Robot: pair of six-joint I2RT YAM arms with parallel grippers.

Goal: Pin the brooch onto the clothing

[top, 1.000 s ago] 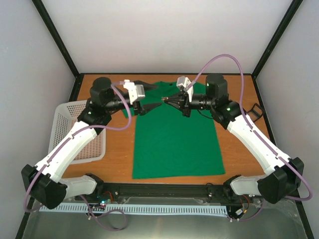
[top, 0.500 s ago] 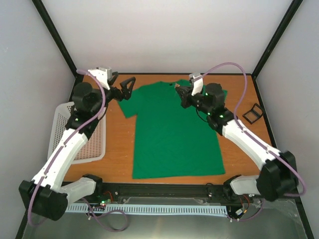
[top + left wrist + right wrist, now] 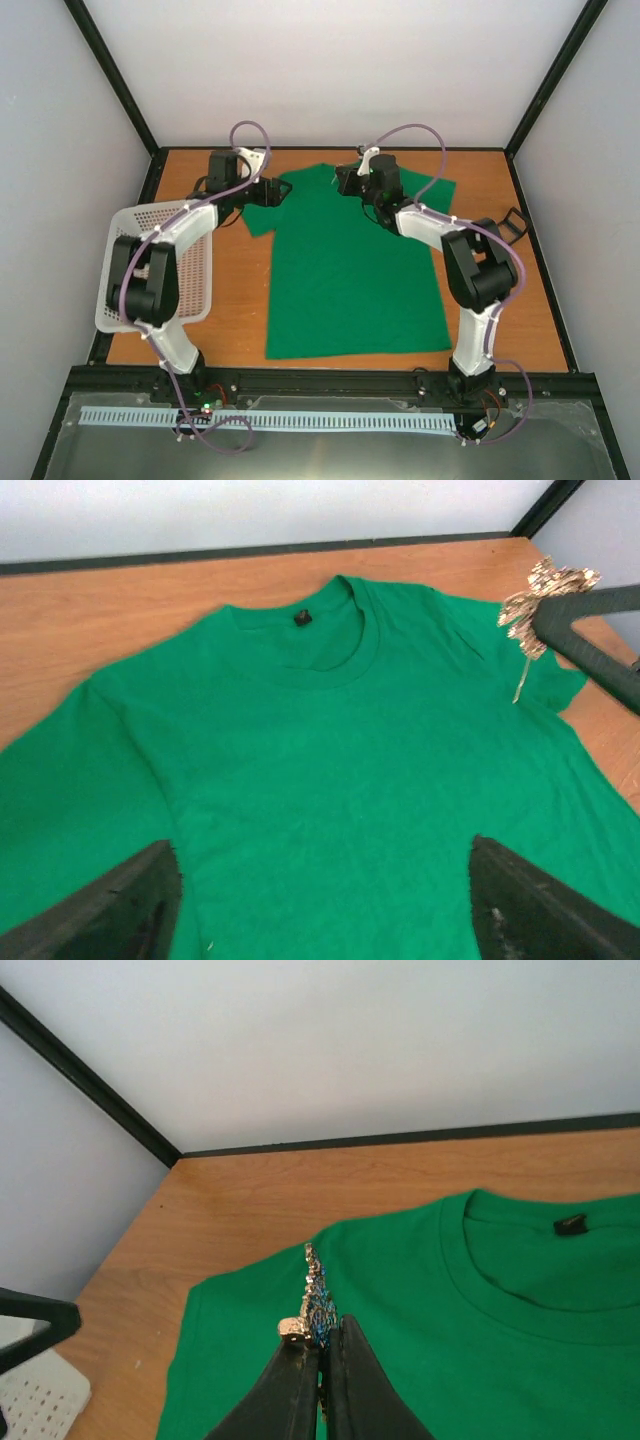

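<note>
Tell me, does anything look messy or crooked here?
Nothing much. The green T-shirt lies flat and smooth. The only unusual bit is the brooch, pinched edge-on in the right gripper over the shirt's shoulder, not pinned on yet.

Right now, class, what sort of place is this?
Likely a robot lab test cell: black-framed white walls enclose a wooden table, and the left arm and right arm reach over a green T-shirt.

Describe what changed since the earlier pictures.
The left fingers drew back leftward from the right fingers and stand open at a sleeve of the bright green short-sleeved T-shirt. The right fingers moved back near the collar, still shut on the small glittery brooch. The T-shirt stayed flat.
</note>
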